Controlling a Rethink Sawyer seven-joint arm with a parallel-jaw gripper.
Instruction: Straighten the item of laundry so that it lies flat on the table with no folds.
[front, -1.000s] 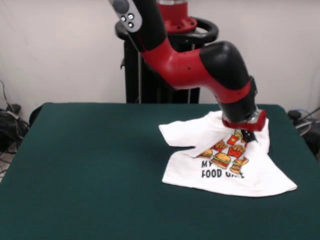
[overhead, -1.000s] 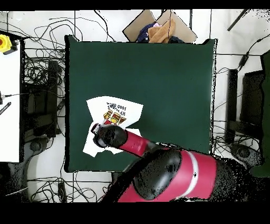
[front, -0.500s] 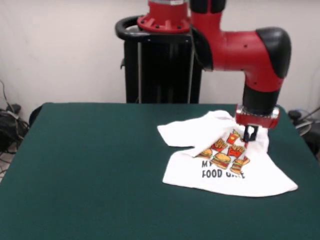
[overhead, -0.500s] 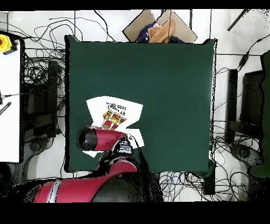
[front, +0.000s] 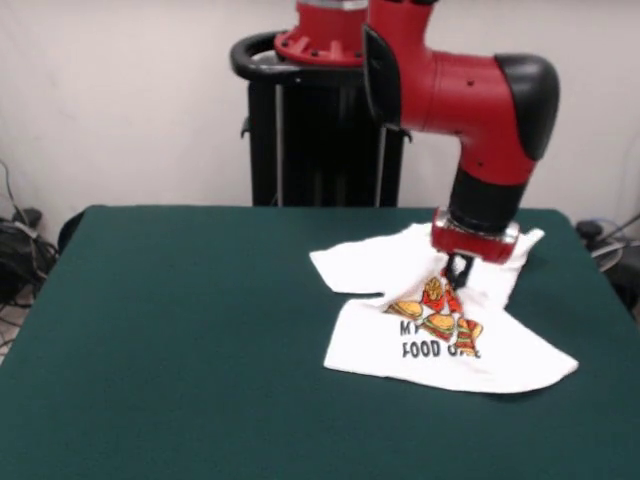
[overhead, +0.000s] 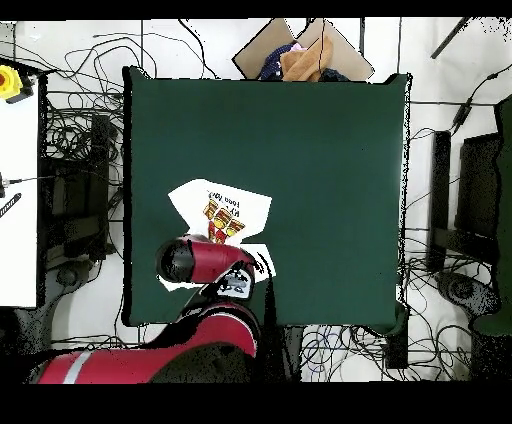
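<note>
The item of laundry (front: 375, 266), a white T-shirt with burgers, fries and black text, lies crumpled on the right part of the green table (front: 180, 330). One sleeve is folded over toward the left. My gripper (front: 458, 274) points down onto the printed chest and is shut on a pinch of the cloth, so the print rises in a bunched peak under it. In the overhead view the shirt (overhead: 243, 207) lies near the table's (overhead: 320, 150) lower left corner. There the red wrist (overhead: 190, 260) covers its lower part and hides the gripper.
A black pedestal (front: 310, 130) stands behind the table's far edge. In the overhead view an open cardboard box (overhead: 300, 55) sits beyond the top edge, cables lie on the floor all round, and a white bench (overhead: 18, 200) stands at the left.
The gripper has shifted left in the front view, taking hold of the printed chest and dragging it along. The print has gathered into a peak and the shirt's right corner has drawn in.
</note>
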